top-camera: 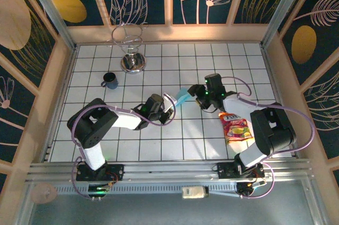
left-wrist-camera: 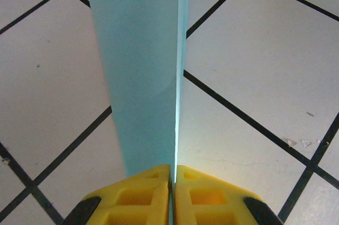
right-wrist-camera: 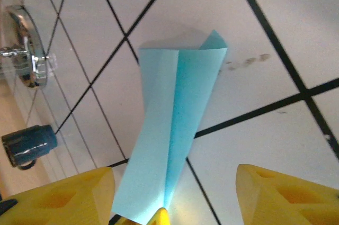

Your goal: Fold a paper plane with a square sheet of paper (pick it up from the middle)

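Top view: the left jaws grasp the light-blue paper (top-camera: 181, 97) mid-counter, between the 2 arms, and the right jaws stand just beside its other end. An orange-red snack packet (top-camera: 237, 128) lies on the white tiled counter (top-camera: 159, 140) near the right arm. A dark mug (top-camera: 110, 80) and a chrome wire stand (top-camera: 131, 50) sit well apart at the back-left.

Left wrist: yellow fingers (left-wrist-camera: 140, 196) are clenched on the paper (left-wrist-camera: 140, 77), which stands upright over the tiles.

Right wrist: the jaws are released, with 2 yellow fingers (right-wrist-camera: 69, 198) spread either side of the creased paper (right-wrist-camera: 175, 129), not touching it. The mug (right-wrist-camera: 29, 143) and stand (right-wrist-camera: 24, 45) lie to the left.
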Robot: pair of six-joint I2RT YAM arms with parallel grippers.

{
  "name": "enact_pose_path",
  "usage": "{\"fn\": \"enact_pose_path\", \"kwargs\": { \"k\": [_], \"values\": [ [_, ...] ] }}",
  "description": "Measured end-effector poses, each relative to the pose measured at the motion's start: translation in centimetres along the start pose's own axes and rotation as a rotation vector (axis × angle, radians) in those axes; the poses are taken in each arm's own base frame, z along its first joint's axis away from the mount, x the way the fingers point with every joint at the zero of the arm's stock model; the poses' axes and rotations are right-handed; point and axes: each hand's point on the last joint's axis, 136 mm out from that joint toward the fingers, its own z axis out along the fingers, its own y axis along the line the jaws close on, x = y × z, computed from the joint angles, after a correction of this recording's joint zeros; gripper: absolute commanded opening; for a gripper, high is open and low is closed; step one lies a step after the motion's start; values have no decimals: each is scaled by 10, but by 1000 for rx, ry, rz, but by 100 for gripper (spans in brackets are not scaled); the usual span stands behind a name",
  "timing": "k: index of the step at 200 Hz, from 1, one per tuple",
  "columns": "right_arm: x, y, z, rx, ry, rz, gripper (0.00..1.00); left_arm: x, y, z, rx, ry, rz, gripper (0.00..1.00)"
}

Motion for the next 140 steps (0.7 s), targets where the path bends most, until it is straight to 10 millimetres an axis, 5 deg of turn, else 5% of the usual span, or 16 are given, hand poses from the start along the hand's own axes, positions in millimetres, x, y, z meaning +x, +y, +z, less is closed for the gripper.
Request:
{"fn": "enact_pose_path", "kwargs": {
  "k": [140],
  "values": [
    [10, -22, -7, -20, -21, -234, 60, -4, -22, 16, 131, 107, -116, 7]
  ]
}}
